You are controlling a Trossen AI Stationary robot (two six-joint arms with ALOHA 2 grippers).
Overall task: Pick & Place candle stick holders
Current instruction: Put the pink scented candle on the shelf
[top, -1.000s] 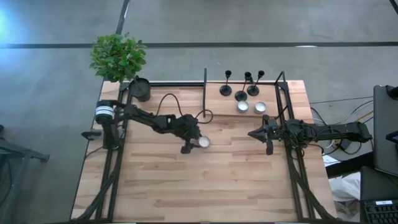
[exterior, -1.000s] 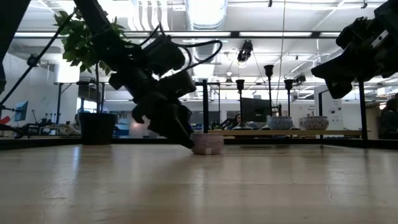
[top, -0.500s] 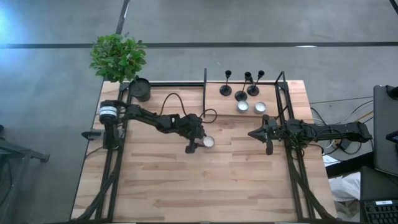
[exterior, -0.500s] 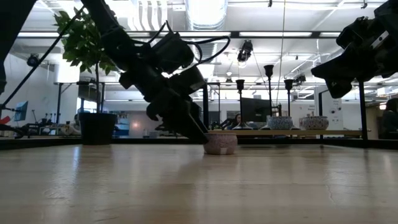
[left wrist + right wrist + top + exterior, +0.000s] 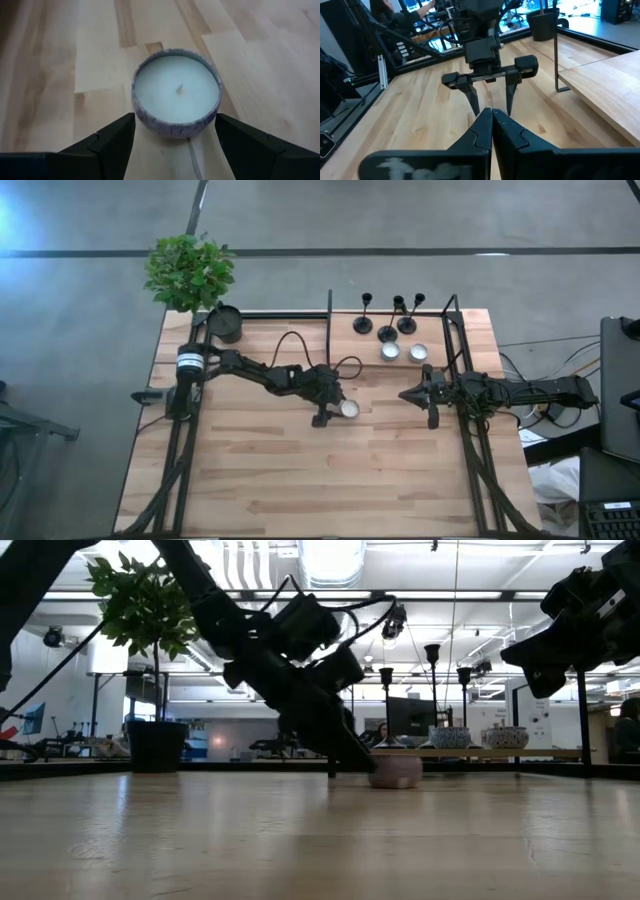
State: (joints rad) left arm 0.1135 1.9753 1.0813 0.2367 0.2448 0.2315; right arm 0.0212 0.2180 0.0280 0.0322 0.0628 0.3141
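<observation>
My left gripper (image 5: 343, 412), jaws wide around the candle (image 5: 176, 95), is sliding it to the right across the table.

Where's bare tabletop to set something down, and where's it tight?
Free: the near half of the table, below both arms. Also bare between the left gripper with its candle and the right gripper. Crowded: the far corner, with three candle stick holders and two candles.

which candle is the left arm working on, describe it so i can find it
Start at the wooden table and follow the left gripper to mid-table. Between its open fingers sits a small white candle in a round tin. Unlike the two candles beside the candle stick holders, it stands alone.
</observation>
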